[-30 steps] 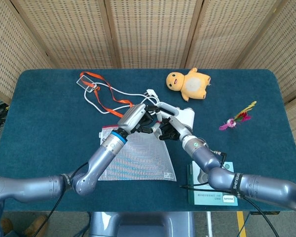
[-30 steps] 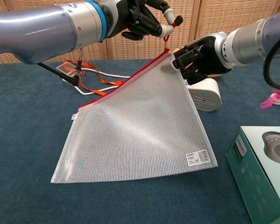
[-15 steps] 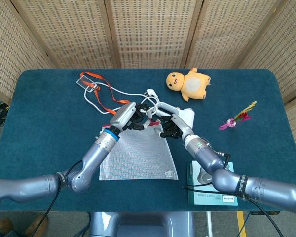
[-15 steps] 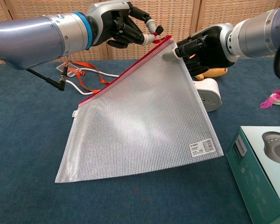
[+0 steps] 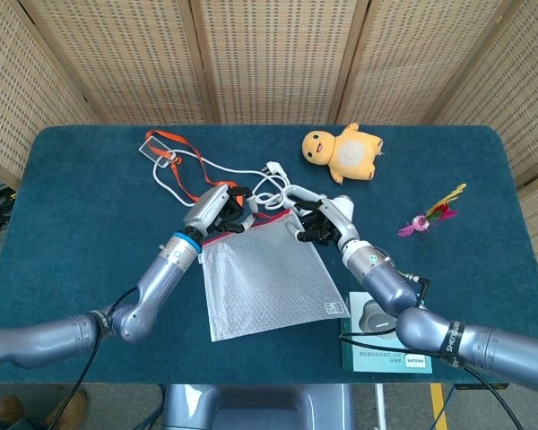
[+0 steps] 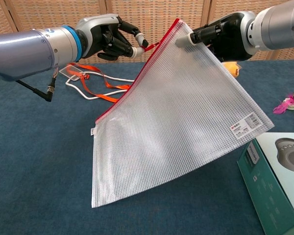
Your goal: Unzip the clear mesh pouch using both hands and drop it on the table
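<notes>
The mesh pouch [image 6: 176, 117] is translucent gridded plastic with a faint sheen, edged by a red cloth zipper tape [image 6: 137, 81], and a small paper label [image 6: 245, 126] sits near its corner. Beneath it the table [image 6: 34, 166] wears a matt, slightly napped dark-blue cloth. Beside the pouch, the box [image 6: 279, 181] is smooth teal card, while the arms [image 6: 24, 44] are glossy silver metal ending in black plastic hands.

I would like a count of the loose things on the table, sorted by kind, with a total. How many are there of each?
Clear mesh pouch: 1
Orange lanyard with badge holder: 1
White cable: 1
Yellow plush toy: 1
White device: 1
Feather toy: 1
Green box: 1
Total: 7
</notes>
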### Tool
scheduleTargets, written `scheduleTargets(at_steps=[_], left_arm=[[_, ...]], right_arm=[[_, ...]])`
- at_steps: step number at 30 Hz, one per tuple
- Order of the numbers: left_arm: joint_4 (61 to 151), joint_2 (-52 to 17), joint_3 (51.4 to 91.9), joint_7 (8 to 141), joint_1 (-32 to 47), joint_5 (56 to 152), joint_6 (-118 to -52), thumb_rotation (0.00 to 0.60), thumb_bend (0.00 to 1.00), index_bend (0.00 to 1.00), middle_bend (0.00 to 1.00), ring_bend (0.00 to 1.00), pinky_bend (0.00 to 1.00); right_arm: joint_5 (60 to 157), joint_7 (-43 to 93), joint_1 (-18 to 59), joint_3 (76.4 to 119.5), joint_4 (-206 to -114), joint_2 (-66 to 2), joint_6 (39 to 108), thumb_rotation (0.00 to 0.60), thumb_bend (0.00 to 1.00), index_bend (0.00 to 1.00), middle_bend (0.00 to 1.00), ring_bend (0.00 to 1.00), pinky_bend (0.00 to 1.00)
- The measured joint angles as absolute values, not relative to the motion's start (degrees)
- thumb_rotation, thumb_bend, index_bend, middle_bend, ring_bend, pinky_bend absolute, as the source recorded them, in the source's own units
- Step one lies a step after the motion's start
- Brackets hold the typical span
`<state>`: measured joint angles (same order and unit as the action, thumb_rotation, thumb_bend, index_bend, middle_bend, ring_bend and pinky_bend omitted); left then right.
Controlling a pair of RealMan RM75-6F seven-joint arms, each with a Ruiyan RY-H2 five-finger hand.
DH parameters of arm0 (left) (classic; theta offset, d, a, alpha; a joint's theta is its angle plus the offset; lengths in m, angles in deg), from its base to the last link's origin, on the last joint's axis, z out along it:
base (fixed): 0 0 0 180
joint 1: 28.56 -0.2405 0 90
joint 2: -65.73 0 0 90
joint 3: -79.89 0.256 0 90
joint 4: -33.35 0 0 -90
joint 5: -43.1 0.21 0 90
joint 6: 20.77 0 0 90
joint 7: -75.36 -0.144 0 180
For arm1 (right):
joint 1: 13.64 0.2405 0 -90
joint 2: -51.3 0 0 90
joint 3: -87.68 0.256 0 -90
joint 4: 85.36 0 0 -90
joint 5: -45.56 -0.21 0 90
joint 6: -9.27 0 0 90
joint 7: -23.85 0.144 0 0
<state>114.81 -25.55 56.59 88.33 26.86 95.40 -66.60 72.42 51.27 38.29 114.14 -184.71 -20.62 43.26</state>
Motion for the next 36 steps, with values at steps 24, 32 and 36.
scheduleTargets(at_steps=[24, 32, 36], left_arm=[[109.72, -18.29, 60.36, 90.85, 21.5, 97.27, -61.58, 0.6, 0.97, 0.91, 1.0, 0.99, 1.0], [108.98, -14.77, 60.66, 92.98, 20.11, 96.7, -57.94, 0.6, 0.97, 0.91, 1.0, 0.99, 1.0], [108.28, -14.56, 60.76, 93.61, 20.07, 96.37, -56.46, 0.6, 0.97, 0.91, 1.0, 0.99, 1.0]], right_arm=[[70.93, 59.8, 32.43, 119.9, -181.96, -15.47, 41.15, 0.6, 0.79, 0.75, 0.94, 0.92, 1.0], [69.2, 60.93, 31.36, 119.24, -179.2, -15.74, 40.8, 0.6, 0.79, 0.75, 0.94, 0.92, 1.0], [69.39, 61.22, 30.87, 119.01, -178.61, -16.33, 40.44, 0.6, 0.79, 0.75, 0.94, 0.92, 1.0]])
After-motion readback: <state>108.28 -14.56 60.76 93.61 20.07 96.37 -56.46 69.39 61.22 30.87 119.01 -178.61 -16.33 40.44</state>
